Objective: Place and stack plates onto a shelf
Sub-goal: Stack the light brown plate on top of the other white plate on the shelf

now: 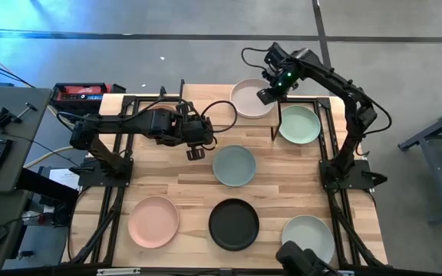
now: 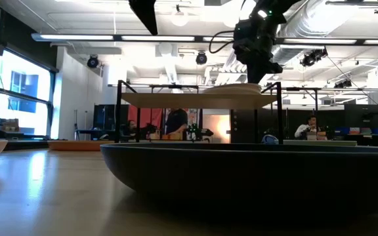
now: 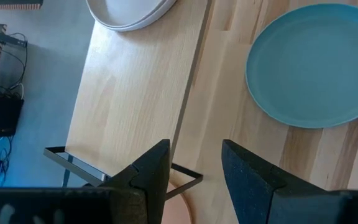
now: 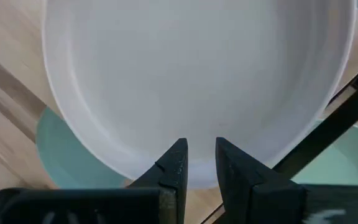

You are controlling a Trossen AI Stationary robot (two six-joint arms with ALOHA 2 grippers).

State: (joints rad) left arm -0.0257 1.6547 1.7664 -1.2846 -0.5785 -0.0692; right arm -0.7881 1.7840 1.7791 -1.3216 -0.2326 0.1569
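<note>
The shelf [image 1: 229,126] [image 2: 176,98] stands at the table's far middle. A white plate [image 1: 252,98] [image 4: 197,74] rests on the right part of its top [image 3: 135,93]. My right gripper [image 1: 271,93] [image 4: 201,143] hovers just above this plate's right rim, fingers pointing down with a narrow gap between them. Whether it touches the plate does not show in the low view [image 2: 264,72]. A pale green plate [image 1: 299,124] lies on the table by the shelf's right end. My left gripper [image 1: 196,153] [image 3: 196,146] is open above the shelf's near edge, left of the grey-blue plate [image 1: 234,165] [image 3: 316,62].
Nearer on the table lie a peach plate [image 1: 153,221], a black plate [image 1: 234,224] [image 2: 241,177] and a pale grey-green plate [image 1: 307,236]. Black arm frames stand along the left and right sides. The left part of the shelf top carries nothing.
</note>
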